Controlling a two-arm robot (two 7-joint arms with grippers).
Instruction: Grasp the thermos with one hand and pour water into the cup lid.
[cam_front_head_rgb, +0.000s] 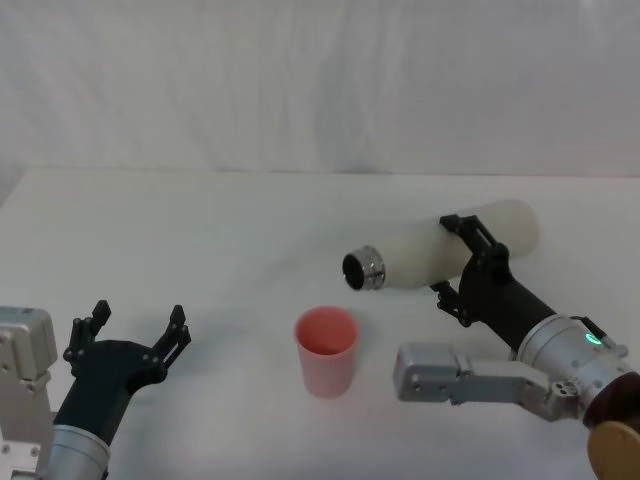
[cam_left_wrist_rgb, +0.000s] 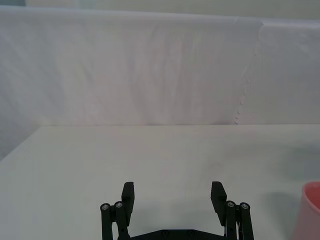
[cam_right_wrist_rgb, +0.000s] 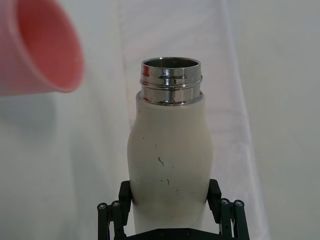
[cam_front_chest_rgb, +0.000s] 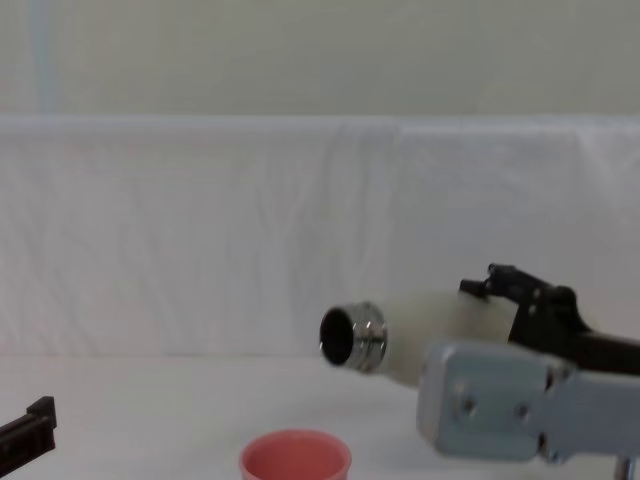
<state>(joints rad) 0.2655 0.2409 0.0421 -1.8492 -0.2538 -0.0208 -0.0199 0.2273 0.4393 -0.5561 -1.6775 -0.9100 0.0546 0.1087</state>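
Note:
My right gripper (cam_front_head_rgb: 462, 258) is shut on the cream-white thermos (cam_front_head_rgb: 440, 257), which lies almost level in the air with its open steel neck (cam_front_head_rgb: 362, 268) pointing left. The pink cup lid (cam_front_head_rgb: 327, 349) stands upright on the table, below and slightly left of the neck. From the chest view the thermos (cam_front_chest_rgb: 415, 335) hangs above the cup lid (cam_front_chest_rgb: 296, 457). The right wrist view has black fingers (cam_right_wrist_rgb: 126, 196) clamping the thermos (cam_right_wrist_rgb: 170, 160) body, with the cup lid (cam_right_wrist_rgb: 42, 50) off to one side. At the near left my left gripper (cam_front_head_rgb: 138, 322) rests open with nothing in it.
A white cloth covers the table (cam_front_head_rgb: 200, 230) and rises as a backdrop behind it. My right arm's grey forearm (cam_front_head_rgb: 480, 375) stretches across the near right, close to the cup lid. Bare table lies between the two grippers and behind the cup lid.

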